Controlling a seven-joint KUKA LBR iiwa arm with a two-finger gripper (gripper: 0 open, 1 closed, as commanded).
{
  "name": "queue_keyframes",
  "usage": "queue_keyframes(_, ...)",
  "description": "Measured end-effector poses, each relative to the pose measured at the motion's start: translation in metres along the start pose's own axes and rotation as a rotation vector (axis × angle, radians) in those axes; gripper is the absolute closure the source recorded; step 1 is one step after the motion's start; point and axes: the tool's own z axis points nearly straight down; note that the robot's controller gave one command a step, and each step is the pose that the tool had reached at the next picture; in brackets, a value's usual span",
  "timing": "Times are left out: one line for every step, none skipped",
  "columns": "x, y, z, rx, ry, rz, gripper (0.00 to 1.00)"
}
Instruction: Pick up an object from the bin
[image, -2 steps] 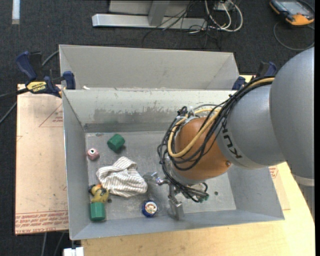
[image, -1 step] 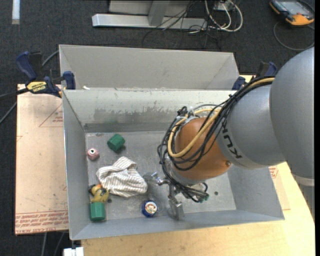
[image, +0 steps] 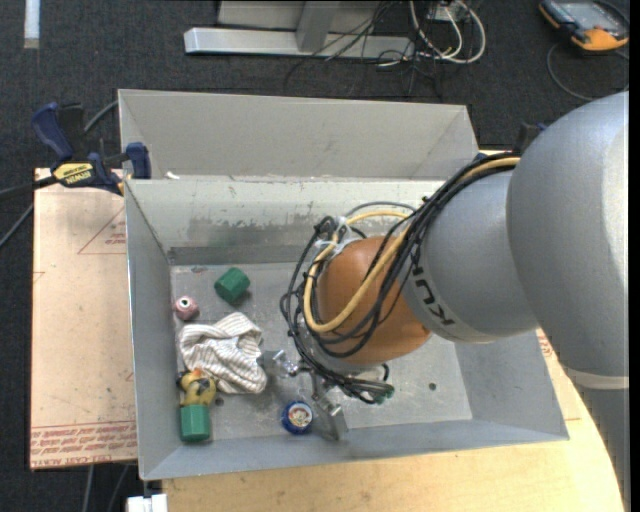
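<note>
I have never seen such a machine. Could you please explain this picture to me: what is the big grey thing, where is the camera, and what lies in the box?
The big grey shape on the right is a robot arm; the orange cover is part of it. At its end sits a pincer, low inside a grey metal bin. The camera looks down from above, slightly from one side. In the bin lie a crumpled cloth, a green block, a small pink spool, a green cylinder and, nearest the pincer, a blue round thing. I cannot tell whether anything is held.
</note>
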Motion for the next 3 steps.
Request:
queue_keyframes(-0.025, 0.008, 0.002, -0.005, 0.004, -0.194, 1.0)
queue_keyframes(-0.025, 0.008, 0.002, -0.005, 0.004, -0.194, 1.0)
queue_keyframes(-0.079, 0.003, -0.002, -0.005, -0.002, -0.198, 1.0)
